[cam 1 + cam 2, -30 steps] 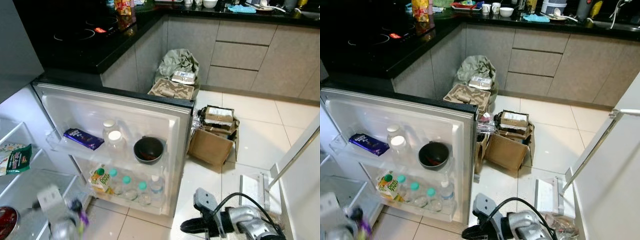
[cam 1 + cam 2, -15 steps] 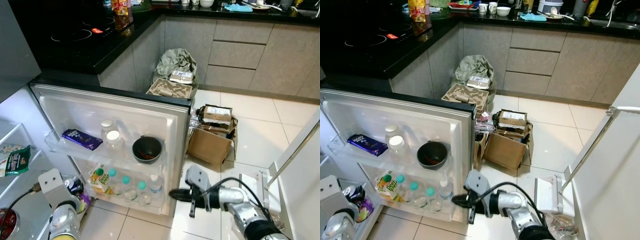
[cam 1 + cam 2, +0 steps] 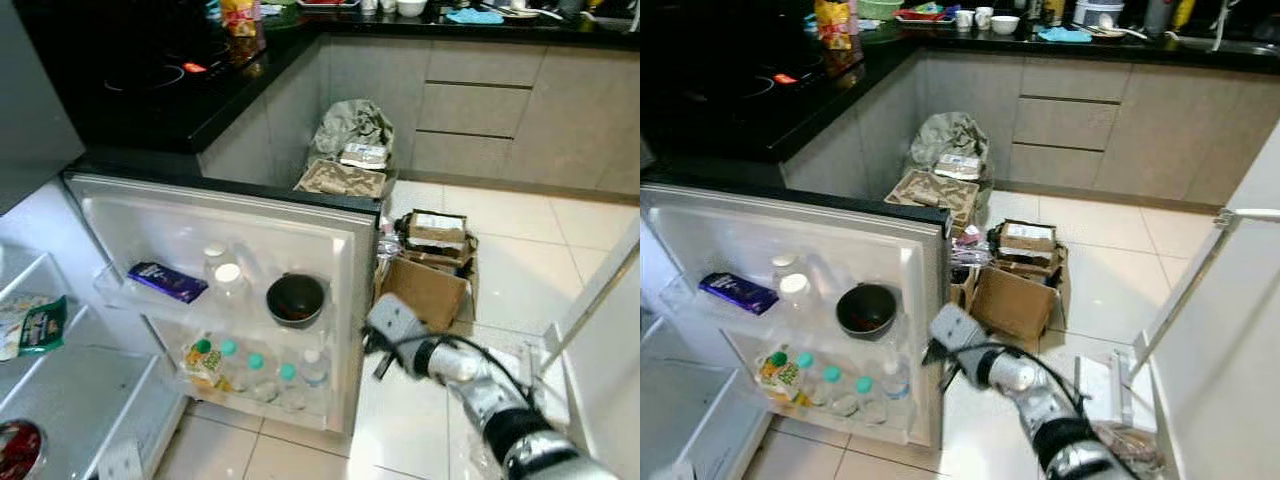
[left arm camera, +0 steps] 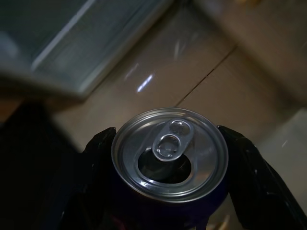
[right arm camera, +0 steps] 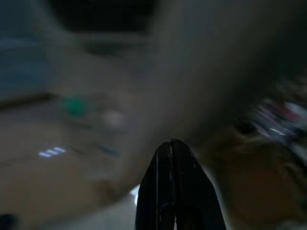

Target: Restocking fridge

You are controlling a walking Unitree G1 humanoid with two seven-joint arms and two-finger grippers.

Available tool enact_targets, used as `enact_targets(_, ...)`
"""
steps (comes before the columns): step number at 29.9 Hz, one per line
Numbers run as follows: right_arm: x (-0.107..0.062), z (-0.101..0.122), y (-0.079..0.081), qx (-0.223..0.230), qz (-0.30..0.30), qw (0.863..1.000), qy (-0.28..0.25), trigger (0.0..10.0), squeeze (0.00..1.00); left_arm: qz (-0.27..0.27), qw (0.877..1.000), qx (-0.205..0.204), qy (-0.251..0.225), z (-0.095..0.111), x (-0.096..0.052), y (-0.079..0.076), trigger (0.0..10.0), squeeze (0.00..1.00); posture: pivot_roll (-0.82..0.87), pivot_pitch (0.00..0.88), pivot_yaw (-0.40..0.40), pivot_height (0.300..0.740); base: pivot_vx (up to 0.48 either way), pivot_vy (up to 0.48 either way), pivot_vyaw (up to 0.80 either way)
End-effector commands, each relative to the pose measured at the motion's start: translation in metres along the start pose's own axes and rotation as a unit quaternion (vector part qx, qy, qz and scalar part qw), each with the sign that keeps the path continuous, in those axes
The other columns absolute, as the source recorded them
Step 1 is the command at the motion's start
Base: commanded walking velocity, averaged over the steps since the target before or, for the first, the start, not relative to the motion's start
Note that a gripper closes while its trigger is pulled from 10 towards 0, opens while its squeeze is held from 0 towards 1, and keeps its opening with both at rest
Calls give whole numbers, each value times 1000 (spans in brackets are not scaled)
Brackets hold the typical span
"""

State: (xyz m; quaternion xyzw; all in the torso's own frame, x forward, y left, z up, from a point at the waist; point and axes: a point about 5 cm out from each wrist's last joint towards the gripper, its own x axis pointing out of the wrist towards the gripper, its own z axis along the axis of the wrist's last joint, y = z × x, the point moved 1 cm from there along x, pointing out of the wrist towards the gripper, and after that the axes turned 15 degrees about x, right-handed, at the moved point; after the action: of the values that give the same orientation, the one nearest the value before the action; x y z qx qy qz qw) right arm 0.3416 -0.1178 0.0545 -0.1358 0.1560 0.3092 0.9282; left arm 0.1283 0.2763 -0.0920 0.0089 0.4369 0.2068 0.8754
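Right arm swings up to the fridge door while we carry a can low on the left

Half a second ago our right gripper (image 5: pixel 171 148) hung low by the door's near corner; now it has risen to the free edge of the open fridge door (image 3: pixel 345 250), its two black fingers (image 5: pixel 163 191) pressed together with nothing between them, the arm blurred in motion. Our left gripper (image 4: pixel 168 158) has dropped out of the head view, and at the wrist it is clenched around a dark-blue can (image 4: pixel 170 153) with its tab already open, over the floor tiles near the fridge. The door shelves (image 3: pixel 250 385) keep their bottles and bowl. We judge the can is not yet stocked; the right arm looks set to steady or move the door first.
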Motion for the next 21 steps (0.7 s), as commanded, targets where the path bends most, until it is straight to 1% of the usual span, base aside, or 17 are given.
enact_targets(1, -1, -6, -7, -3, -34, 999, 20, 10000, 0, -9, 1000, 12, 17, -9, -2, -6, 10000, 0, -95, 0, 24, 740, 0, 0, 0)
enact_targets(2, -1, -6, -7, -3, -34, 999, 20, 10000, 0, -9, 1000, 12, 17, -9, -2, -6, 10000, 0, -95, 0, 24, 740, 0, 0, 0)
enact_targets(4, -2, -2, -17, -2, -67, 998, 16, 10000, 0, -13, 999, 19, 29, -17, -4, -6, 10000, 0, -95, 0, 24, 740, 0, 0, 0)
enact_targets(5, -2, -2, -17, -2, -67, 998, 16, 10000, 0, -13, 999, 19, 29, -17, -4, -6, 10000, 0, -95, 0, 24, 740, 0, 0, 0)
enact_targets(8, -3, 8, -33, -3, -117, 993, 6, 10000, 0, -20, 999, 29, 39, -23, -7, -7, 10000, 0, -92, 0, 29, 740, 0, 0, 0)
enact_targets(9, -3, 8, -33, -3, -117, 993, 6, 10000, 0, -20, 999, 29, 39, -23, -7, -7, 10000, 0, -92, 0, 29, 740, 0, 0, 0)
enact_targets(12, -6, 22, -51, 0, -167, 986, -9, 10000, 0, -26, 998, 36, 36, -22, -6, -8, 10000, 0, -83, 0, 31, 740, 0, 0, 0)
enact_targets(13, -7, 24, -55, 0, -177, 984, -10, 10000, 0, -27, 998, 38, 35, -22, -6, -8, 10000, 0, -83, 0, 31, 740, 0, 0, 0)
enact_targets(14, -8, 25, -58, 1, -184, 983, -11, 10000, 0, -28, 998, 40, 35, -21, -6, -8, 10000, 0, -80, 0, 32, 740, 0, 0, 0)
enact_targets(16, -8, 25, -58, 1, -184, 983, -11, 10000, 0, -28, 998, 40, 35, -21, -6, -8, 10000, 0, -80, 0, 32, 740, 0, 0, 0)
enact_targets(17, -9, 27, -62, 1, -195, 981, -13, 10000, 0, -28, 998, 42, 35, -21, -6, -8, 10000, 0, -80, 0, 32, 740, 0, 0, 0)
enact_targets(18, -14, 31, -74, 5, -215, 977, -10, 10000, 0, -31, 998, 49, 35, -21, -6, -8, 10000, 0, -80, 0, 36, 740, 0, 0, 0)
enact_targets(19, -14, 31, -74, 5, -215, 977, -10, 10000, 0, -31, 998, 49, 35, -21, -6, -8, 10000, 0, -80, 0, 36, 740, 0, 0, 0)
enact_targets(20, -16, 31, -77, 6, -217, 976, -5, 10000, 0, -32, 997, 52, 36, -22, -6, -8, 10000, 0, -80, 0, 36, 740, 0, 0, 0)
enact_targets(21, -16, 28, -76, 1, -204, 979, 10, 10000, 0, -33, 997, 54, 36, -21, -6, -8, 10000, 0, -80, 0, 36, 740, 0, 0, 0)
